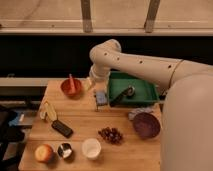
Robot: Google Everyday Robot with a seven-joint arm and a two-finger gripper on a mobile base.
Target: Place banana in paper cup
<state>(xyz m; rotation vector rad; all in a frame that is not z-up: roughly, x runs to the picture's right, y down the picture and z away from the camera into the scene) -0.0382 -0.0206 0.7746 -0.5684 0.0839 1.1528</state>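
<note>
The banana (48,111), pale yellow with splayed peel strips, lies at the left edge of the wooden table (85,117). The white paper cup (91,148) stands upright near the front edge, between a shiny metal cup (64,150) and a bunch of grapes (111,134). My gripper (89,84) hangs at the end of the white arm, above the back of the table, just right of the red bowl (71,86). It is well behind and to the right of the banana and holds nothing that I can see.
A green tray (142,92) with a dark tool sits at the back right, with a blue sponge (101,97) beside it. A purple bowl (146,125) is at the right, a black flat object (62,128) lies near the banana, and an apple (43,152) is at the front left.
</note>
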